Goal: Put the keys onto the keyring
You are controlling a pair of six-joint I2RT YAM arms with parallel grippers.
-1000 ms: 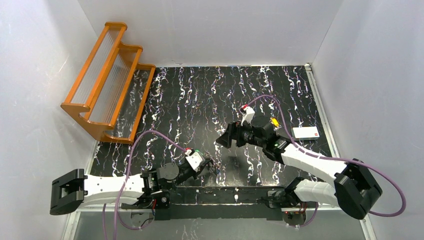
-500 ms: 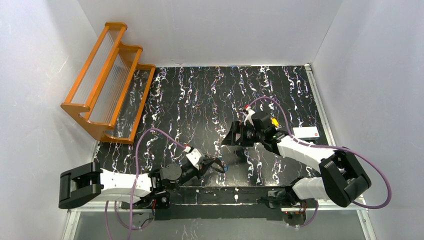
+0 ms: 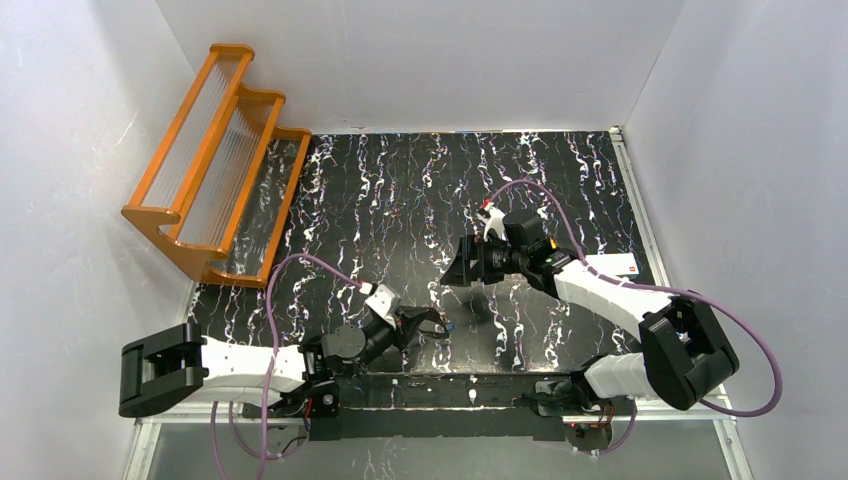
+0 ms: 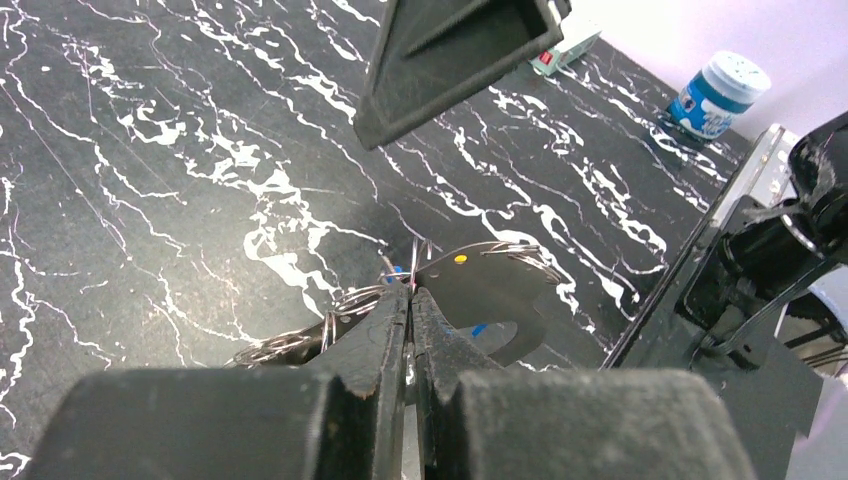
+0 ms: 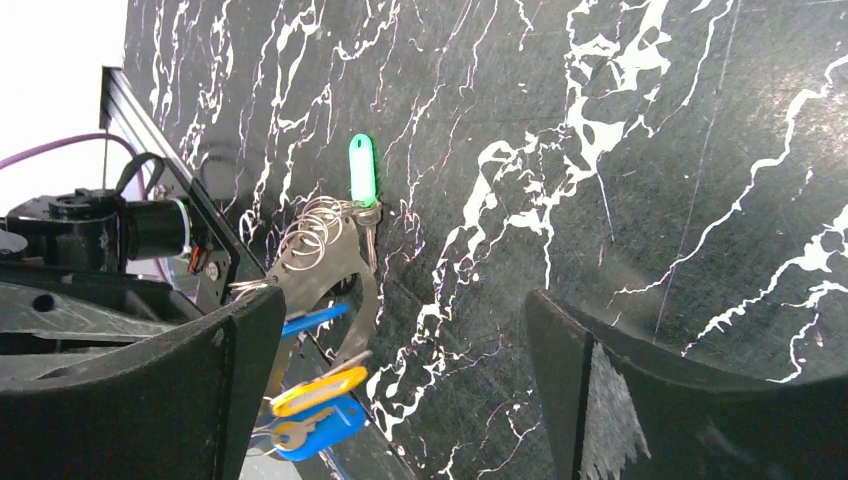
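My left gripper (image 3: 432,325) (image 4: 412,292) is shut on the keyring (image 4: 490,285), a dark grey flat fob with thin wire rings (image 4: 350,300), and holds it well above the table near the front edge. In the right wrist view the keyring (image 5: 335,265) carries a green key tag (image 5: 361,168) pointing up, with blue (image 5: 322,425) and yellow (image 5: 312,388) tags hanging below it. My right gripper (image 3: 460,270) (image 5: 400,300) is open and empty, facing the keyring from a short distance away. Its finger (image 4: 450,50) shows above the fob in the left wrist view.
An orange stepped rack (image 3: 215,160) stands at the back left. A white box (image 3: 611,265) lies at the right, by the right forearm. A blue-and-white bottle (image 4: 718,95) stands at the table edge. A black frame rail (image 3: 450,385) runs along the near edge.
My left gripper has turned a little with the keyring. My right arm has turned a little, while its open gripper stays at nearly the same spot.
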